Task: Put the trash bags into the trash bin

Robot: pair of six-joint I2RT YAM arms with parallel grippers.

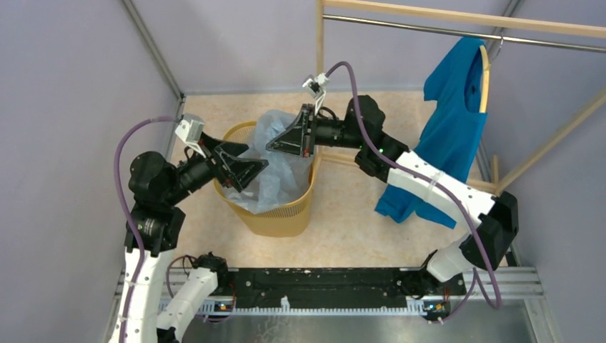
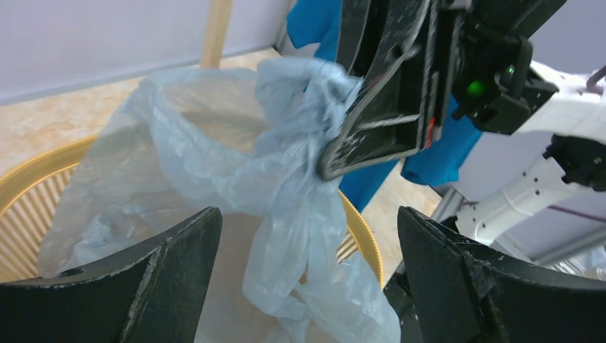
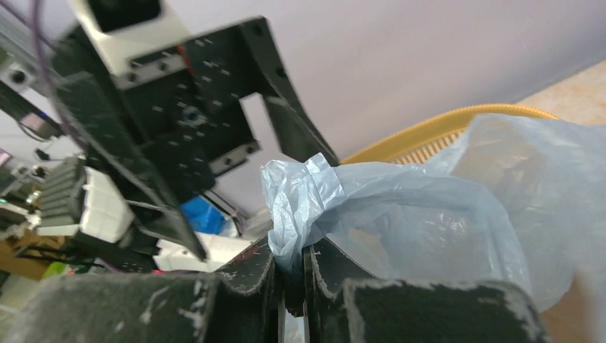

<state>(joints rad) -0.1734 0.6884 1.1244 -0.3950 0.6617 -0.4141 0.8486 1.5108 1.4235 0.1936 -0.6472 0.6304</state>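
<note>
At the near edge of the table both arms rise from their bases and bend inward over the trash bin. The left arm stands upright, folds at the elbow and points its wrist rightward and about level, so the left gripper hangs over the bin's left rim. Its fingers are spread wide and grasp nothing; the trash bag droops in the gap between them without touching either. Beneath and beyond those fingers the bag's crumpled pale film fills the bin's mouth, most of it inside, with a fold draped over the far rim. Just past the left fingertips, the right gripper reaches in from the opposite side, its arm stretched long and high above the table. Its fingers are pinched nearly together on a bunched corner of the bag, holding it above the bin's rim. Behind the right arm, a blue shirt hangs from a wooden rack.
</note>
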